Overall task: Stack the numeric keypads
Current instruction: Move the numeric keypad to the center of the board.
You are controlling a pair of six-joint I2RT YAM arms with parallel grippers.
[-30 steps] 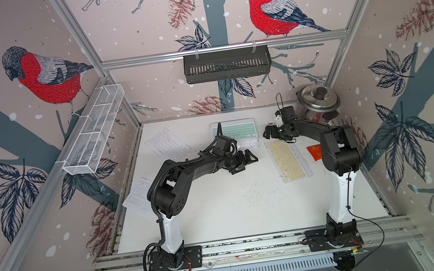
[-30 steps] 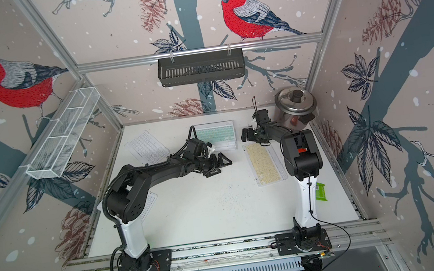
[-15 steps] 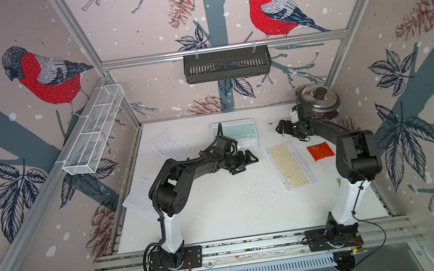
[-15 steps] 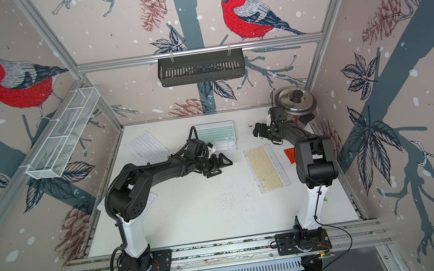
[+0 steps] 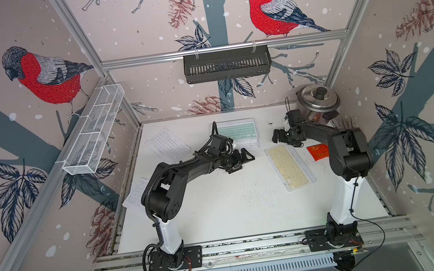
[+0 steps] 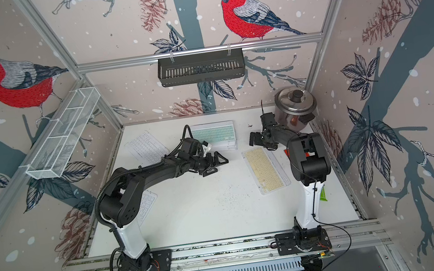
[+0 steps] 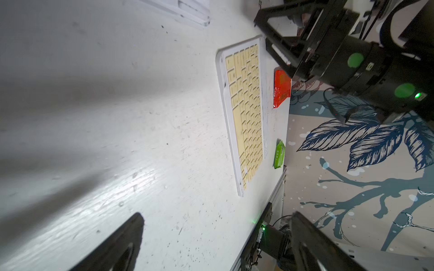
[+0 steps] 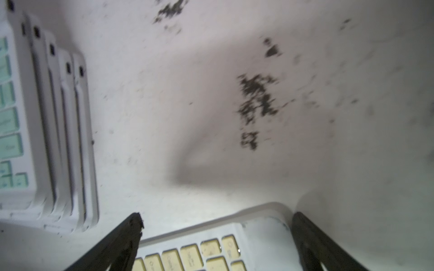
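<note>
A stack of numeric keypads (image 5: 235,135) (image 6: 214,138) (image 8: 47,117) with a mint-green one on top lies at the back middle. A yellow-keyed keypad (image 5: 288,166) (image 6: 266,169) (image 7: 245,117) (image 8: 199,246) lies flat at the right. One white keypad (image 5: 167,145) lies at the back left. Another white one (image 5: 134,194) lies partly under the left arm. My left gripper (image 5: 241,160) (image 7: 217,234) is open over bare table just in front of the stack. My right gripper (image 5: 277,135) (image 8: 217,225) is open, its fingers spread over the yellow keypad's far end, holding nothing.
A steel pot (image 5: 318,101) stands in the back right corner behind the right arm. A red packet (image 5: 317,152) (image 7: 281,88) and a green packet (image 6: 322,195) (image 7: 279,154) lie along the right edge. Dark crumbs (image 8: 256,101) speckle the white table (image 5: 233,213).
The right arm's elbow swung out to the right off the yellow keypad, then came partly back; its gripper stayed near the keypad's far end. The left arm has moved slightly to the left.
</note>
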